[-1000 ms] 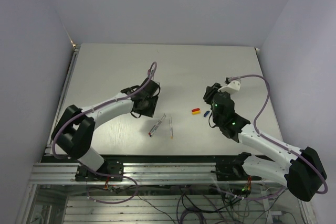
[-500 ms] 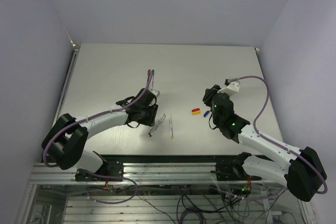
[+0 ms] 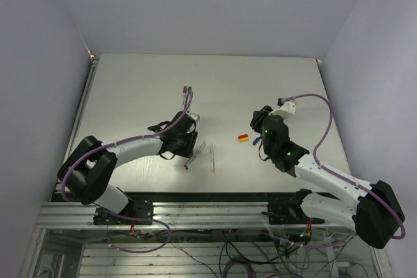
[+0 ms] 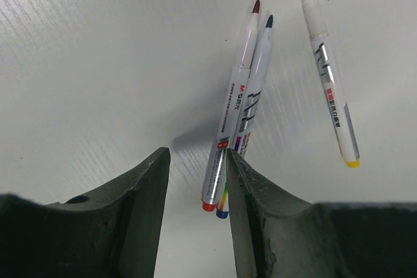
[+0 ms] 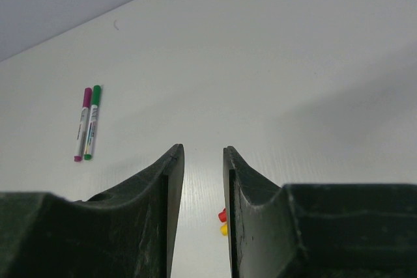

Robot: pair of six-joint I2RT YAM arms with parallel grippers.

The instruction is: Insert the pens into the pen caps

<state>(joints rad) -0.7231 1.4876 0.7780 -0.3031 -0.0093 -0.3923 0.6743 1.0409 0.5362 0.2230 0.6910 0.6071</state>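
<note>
In the left wrist view the left claw (image 4: 195, 154) stands released, its two fingers parted over the worktop (image 4: 98, 63) with nothing clamped. Two uncapped pens lie side by side and touching: the red-tipped pen (image 4: 232, 105) and the dark-tipped pen (image 4: 253, 89). Their rear ends lie in the gap between the fingers, close against the finger on the right of that view, and their tips point away from the claw. Whether that finger touches the pair cannot be told. A third pen (image 4: 331, 83), with a yellow rear end, lies apart from the pair, further right. The right claw (image 5: 202, 149) is also released, its fingers set at a narrow gap with nothing between them. The red and yellow caps (image 5: 223, 221) show only as small slivers at the inner edge of one finger and are otherwise hidden. The blue cap (image 3: 255, 141) appears in the top view alone, just beside the right claw. A magenta-capped pen (image 5: 82, 124) and a green-capped pen (image 5: 92, 122) lie touching, well apart from both claws. The left arm (image 3: 124, 148) reaches low from the near left corner toward the worktop centre. The right arm (image 3: 326, 177) reaches in from the near right corner.
</note>
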